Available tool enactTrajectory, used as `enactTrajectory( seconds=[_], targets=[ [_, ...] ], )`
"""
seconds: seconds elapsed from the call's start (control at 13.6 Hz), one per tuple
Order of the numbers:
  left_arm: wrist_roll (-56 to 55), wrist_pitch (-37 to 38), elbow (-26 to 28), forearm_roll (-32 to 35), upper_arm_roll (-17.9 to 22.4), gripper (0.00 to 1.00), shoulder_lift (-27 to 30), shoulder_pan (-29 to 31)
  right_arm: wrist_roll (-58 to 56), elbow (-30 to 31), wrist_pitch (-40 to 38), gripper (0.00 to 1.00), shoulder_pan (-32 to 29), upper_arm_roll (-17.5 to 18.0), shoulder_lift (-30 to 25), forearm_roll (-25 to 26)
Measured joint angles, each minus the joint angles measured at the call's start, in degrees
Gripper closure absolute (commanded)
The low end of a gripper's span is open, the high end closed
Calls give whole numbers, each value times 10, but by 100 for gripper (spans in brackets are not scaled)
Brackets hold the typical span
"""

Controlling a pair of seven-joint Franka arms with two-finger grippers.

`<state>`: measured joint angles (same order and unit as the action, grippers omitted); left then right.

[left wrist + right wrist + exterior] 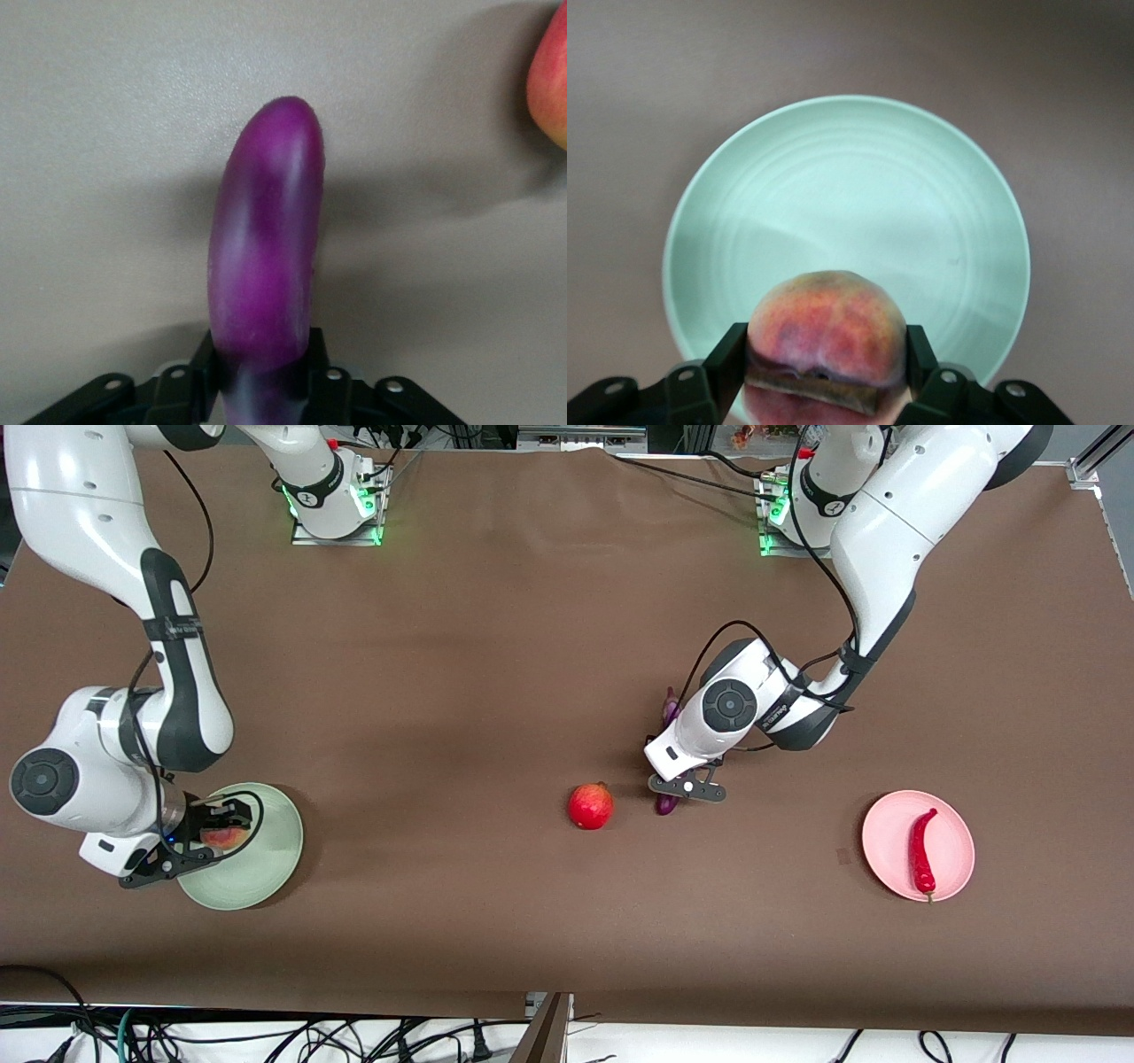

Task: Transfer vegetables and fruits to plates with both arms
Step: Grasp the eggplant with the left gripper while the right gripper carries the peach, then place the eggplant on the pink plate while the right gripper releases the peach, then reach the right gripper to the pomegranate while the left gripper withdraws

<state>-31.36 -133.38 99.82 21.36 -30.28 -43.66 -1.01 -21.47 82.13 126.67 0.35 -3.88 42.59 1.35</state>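
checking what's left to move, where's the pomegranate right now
The pomegranate sits on the bare table near the middle in the front view, beside the eggplant that the left hand is gripping.

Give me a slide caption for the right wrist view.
Right gripper holding an orange-pink peach over the pale green ringed plate on the brown table.

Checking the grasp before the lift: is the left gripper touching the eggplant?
Touching. In the left wrist view the left gripper has a finger pressed against each side of the eggplant, with no gap showing.
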Motion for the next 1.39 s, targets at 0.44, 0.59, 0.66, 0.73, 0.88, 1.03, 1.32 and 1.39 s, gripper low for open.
enactTrajectory(
  seconds=[0.44,0.59,0.66,0.73,0.88,1.03,1.32,1.39],
  targets=[
    [1,111,-68,1,3,88,59,47,-10,0,57,0,-5,1,34,-10],
    [16,171,-106,5,14,88,79,78,-10,-2,57,0,-5,5,33,-14],
    [47,190,-124,8,28,88,83,92,-11,-5,53,0,-3,9,31,-14],
    [90,197,-136,9,49,88,83,102,-11,-11,41,0,0,13,27,-14],
    [183,197,-142,9,104,88,78,114,-11,-36,-12,0,23,20,11,-16],
    [240,184,-142,9,144,87,65,117,32,-65,-56,0,67,22,-6,-20],
    [295,95,-141,23,185,77,22,126,278,-78,-44,0,168,44,-12,-22],
    [305,81,-140,23,187,62,11,135,335,-78,-22,0,194,51,-8,-22]
  ],
)
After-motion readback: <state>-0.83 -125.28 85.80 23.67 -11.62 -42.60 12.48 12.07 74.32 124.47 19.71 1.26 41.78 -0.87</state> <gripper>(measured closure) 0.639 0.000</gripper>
